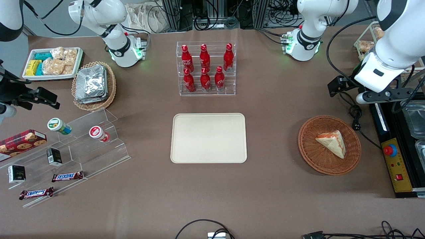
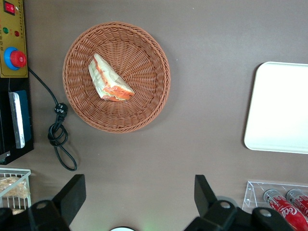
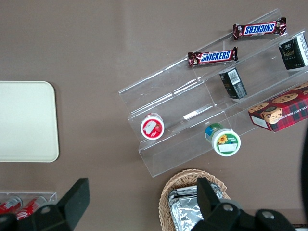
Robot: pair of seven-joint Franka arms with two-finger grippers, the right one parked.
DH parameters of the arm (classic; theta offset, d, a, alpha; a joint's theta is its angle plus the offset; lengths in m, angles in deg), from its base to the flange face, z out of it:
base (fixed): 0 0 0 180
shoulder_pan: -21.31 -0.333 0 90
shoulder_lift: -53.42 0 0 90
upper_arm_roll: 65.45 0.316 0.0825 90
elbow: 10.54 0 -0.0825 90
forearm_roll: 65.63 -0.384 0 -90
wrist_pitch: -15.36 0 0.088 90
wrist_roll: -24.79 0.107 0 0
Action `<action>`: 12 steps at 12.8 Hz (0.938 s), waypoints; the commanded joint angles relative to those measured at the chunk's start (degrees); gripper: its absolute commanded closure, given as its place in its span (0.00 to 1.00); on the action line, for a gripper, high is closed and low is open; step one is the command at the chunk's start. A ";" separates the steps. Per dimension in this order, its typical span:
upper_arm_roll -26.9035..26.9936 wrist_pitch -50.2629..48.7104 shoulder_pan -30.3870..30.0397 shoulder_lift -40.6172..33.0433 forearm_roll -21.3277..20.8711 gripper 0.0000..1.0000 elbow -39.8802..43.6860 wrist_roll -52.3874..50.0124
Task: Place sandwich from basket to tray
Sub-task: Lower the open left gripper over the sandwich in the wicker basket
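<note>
The sandwich (image 1: 331, 143) (image 2: 110, 80), a pale bread wedge with red-orange and green filling at one edge, lies flat in the round reddish-brown basket (image 1: 312, 156) (image 2: 144, 53). The cream tray (image 1: 208, 138) (image 2: 281, 108) sits beside the basket, toward the middle of the table, with nothing on it. My left gripper (image 1: 386, 96) (image 2: 138, 192) hangs high above the table, farther from the front camera than the basket and slightly toward the working arm's end. Its fingers (image 2: 72, 192) are spread wide open over bare tabletop with nothing between them.
A clear rack of red cola bottles (image 1: 206, 68) (image 2: 284, 204) stands farther from the front camera than the tray. A yellow control box with a red button (image 1: 393, 162) (image 2: 13, 43) and a looped black cable (image 1: 355, 116) (image 2: 58, 137) lie beside the basket at the working arm's end.
</note>
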State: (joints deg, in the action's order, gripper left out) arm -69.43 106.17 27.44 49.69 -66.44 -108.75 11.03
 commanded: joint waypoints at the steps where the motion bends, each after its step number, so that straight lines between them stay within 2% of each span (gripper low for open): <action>1: -0.50 0.43 -0.85 -0.05 -0.07 0.00 0.04 0.84; 3: -0.50 1.21 -0.85 -0.05 -0.33 0.00 -0.05 0.92; 5: 0.89 4.62 -0.85 0.82 -2.78 0.00 -1.27 1.27; 7: 2.47 7.27 -0.85 1.01 -3.41 0.00 -3.56 1.02; 12: 5.29 15.34 -0.85 3.64 -3.58 0.00 -8.04 -13.37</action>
State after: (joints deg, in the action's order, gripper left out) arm -65.39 118.00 26.76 53.27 -69.04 -114.03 3.11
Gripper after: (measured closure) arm 0.000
